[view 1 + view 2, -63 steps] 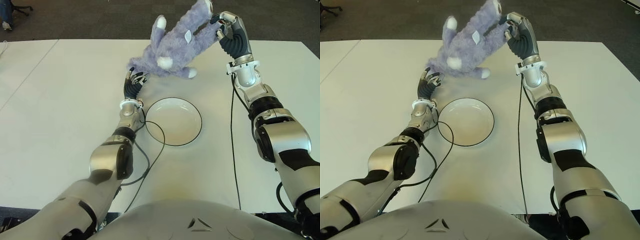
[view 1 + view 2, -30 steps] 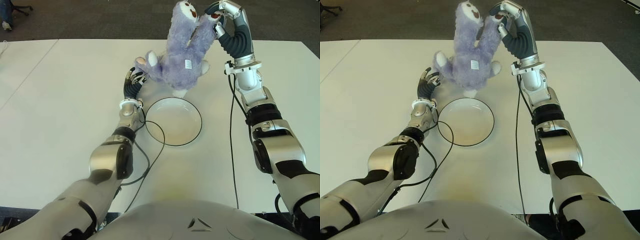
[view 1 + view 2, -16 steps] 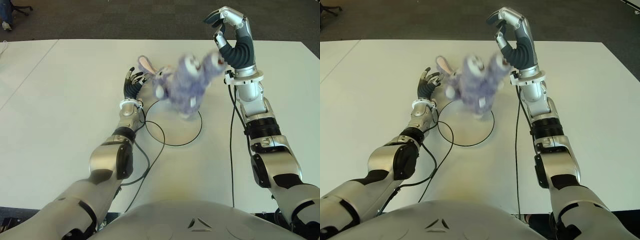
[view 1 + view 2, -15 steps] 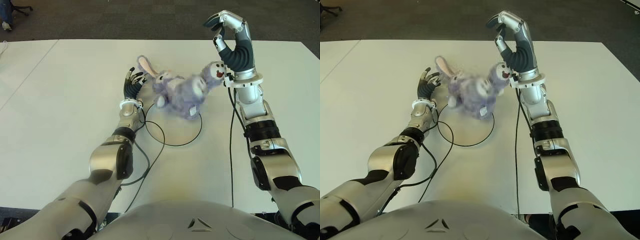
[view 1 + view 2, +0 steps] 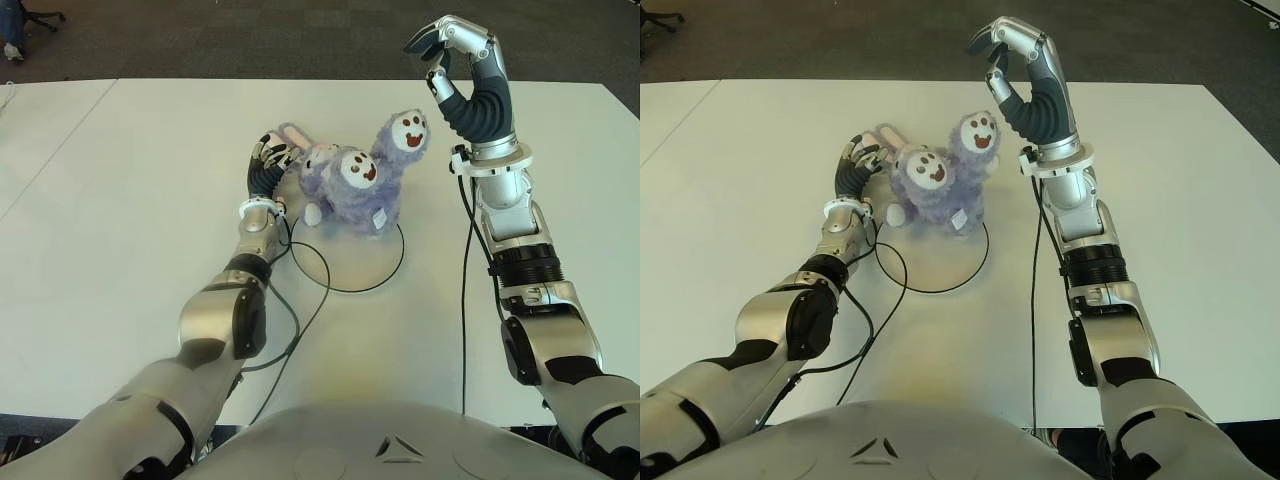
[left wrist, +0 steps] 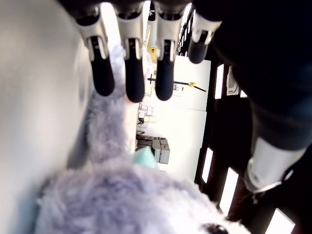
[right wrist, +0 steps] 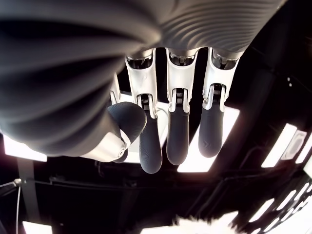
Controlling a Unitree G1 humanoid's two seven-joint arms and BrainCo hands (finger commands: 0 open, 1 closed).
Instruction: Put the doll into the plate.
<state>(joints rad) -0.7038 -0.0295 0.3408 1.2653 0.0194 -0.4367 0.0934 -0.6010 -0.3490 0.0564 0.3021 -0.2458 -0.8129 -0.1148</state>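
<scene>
The doll (image 5: 355, 185) is a lilac plush with long ears and white patches. It lies on its back, feet up, on the far part of the white, dark-rimmed plate (image 5: 347, 262), overlapping the far rim, and one ear reaches left. My right hand (image 5: 436, 48) hangs high above and right of the doll. Its fingers (image 7: 170, 141) are loosely extended and hold nothing. My left hand (image 5: 270, 160) shows at the plate's far left, beside the doll's ear. Its fingers (image 6: 131, 73) are straight, with lilac fur (image 6: 117, 195) just below them.
The white table (image 5: 120, 200) stretches wide on both sides. A black cable (image 5: 312, 300) loops from my left wrist over the plate's left rim. Another cable (image 5: 463, 290) runs along my right arm. Dark carpet lies beyond the far edge.
The doll left my right hand, fell, and settled on its back, feet up, on the plate's far part. My right hand stayed raised. The left hand kept its place.
</scene>
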